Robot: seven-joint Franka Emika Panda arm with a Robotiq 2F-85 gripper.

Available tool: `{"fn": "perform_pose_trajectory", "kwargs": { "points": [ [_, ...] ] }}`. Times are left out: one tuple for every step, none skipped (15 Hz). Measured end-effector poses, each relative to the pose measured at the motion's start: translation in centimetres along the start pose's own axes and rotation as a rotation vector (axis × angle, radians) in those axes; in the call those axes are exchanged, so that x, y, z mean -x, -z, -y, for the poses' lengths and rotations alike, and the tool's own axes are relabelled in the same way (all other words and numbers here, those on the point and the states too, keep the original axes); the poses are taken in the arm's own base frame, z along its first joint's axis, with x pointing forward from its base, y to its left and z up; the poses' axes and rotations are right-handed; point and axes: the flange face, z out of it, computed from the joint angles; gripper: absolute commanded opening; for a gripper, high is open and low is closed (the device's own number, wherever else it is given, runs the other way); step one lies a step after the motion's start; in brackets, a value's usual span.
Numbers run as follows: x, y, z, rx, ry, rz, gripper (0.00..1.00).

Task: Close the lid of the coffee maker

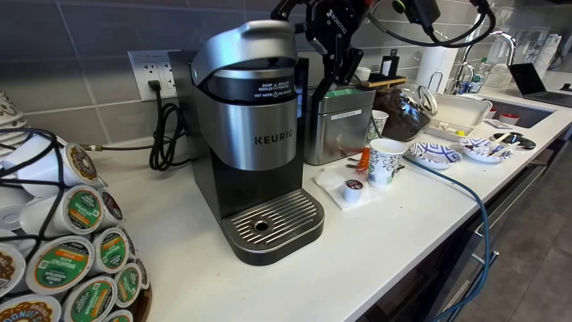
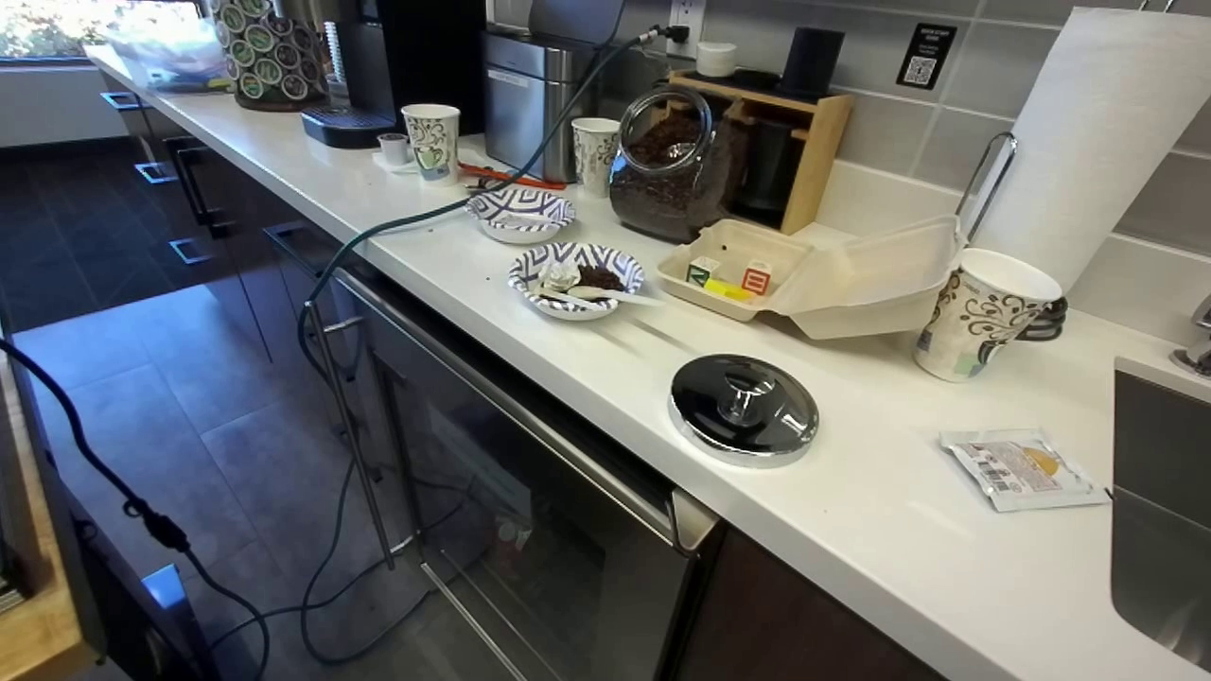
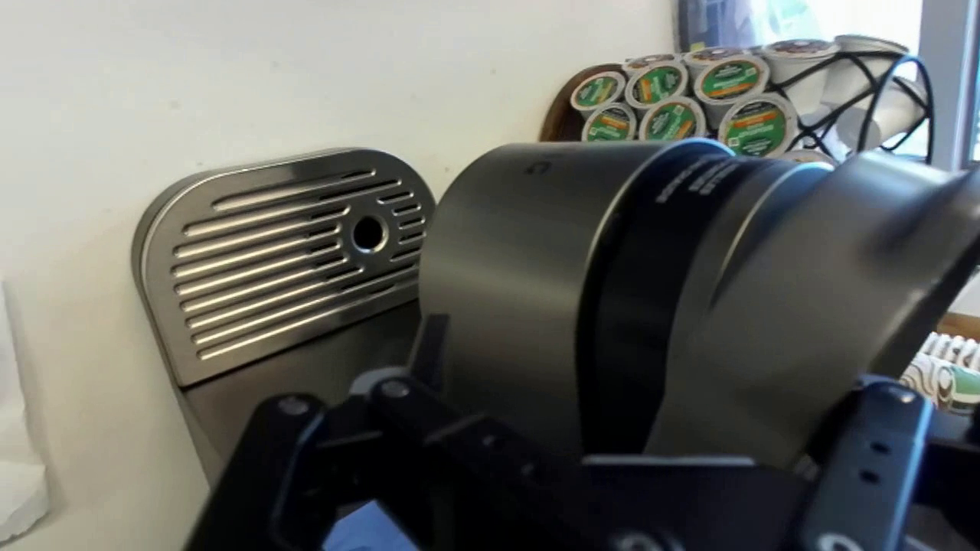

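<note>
Lid (image 1: 250,47) on top of the coffee maker (image 1: 250,143), by the look of it not all the way down, with a dark gap below. Stands near the back edge of the tabletop (image 1: 192,277). Just beside the lid, end effector (image 1: 300,54) with fingers (image 3: 877,455) spread wide and nothing pinched between. Hard to say if touching the lid.

Might slide the coffee maker along the back edge by pushing sideways and not down. Might lift the lid more by getting a finger under it. Might bump the steel box (image 1: 342,127), also near the back edge, with the low finger so close. Might shove the lone pod (image 1: 354,192) and paper cup (image 1: 385,163) toward the front edge with a big slip.

KEURIG in black letters on the coffee maker. SHARP NEEDLES and HOT WATER on the dark band (image 1: 243,87) under the lid, next to more words too small to read. ROBOTIQ in white on the end effector. On the coffee pods (image 1: 60,264), toward the tabletop's end edge by the window (image 2: 95,28), GREEN MOUNTAIN, BREAKFAST BLEND and DONUT. On the steel box, a white label (image 1: 346,115) too fuzzy to read. Same for a black sign (image 2: 926,57) with a square code, above the back edge.
</note>
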Motion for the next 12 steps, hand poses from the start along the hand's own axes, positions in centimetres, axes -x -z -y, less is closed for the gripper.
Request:
{"fn": "perform_pose_trajectory", "kwargs": {
  "points": [
    [0.3,0.1,0.2,0.033,0.025,-0.012,1.00],
    [0.5,0.4,0.5,0.064,0.050,-0.027,1.00],
    [0.8,0.7,0.7,0.094,0.073,-0.041,1.00],
    [1.0,0.9,0.9,0.118,0.093,-0.052,1.00],
    [1.2,1.0,1.1,0.131,0.108,-0.058,1.00],
    [1.2,1.0,1.2,0.130,0.119,-0.061,1.00],
    [1.2,1.1,1.4,0.124,0.131,-0.070,1.00],
    [1.1,1.4,1.8,0.113,0.148,-0.091,1.00],
    [1.0,2.0,2.2,0.105,0.177,-0.119,1.00],
    [0.9,2.8,2.7,0.104,0.216,-0.142,1.00],
    [1.1,3.9,3.2,0.099,0.267,-0.162,1.00],
    [1.6,5.2,3.8,0.095,0.323,-0.179,1.00]
  ]
}}
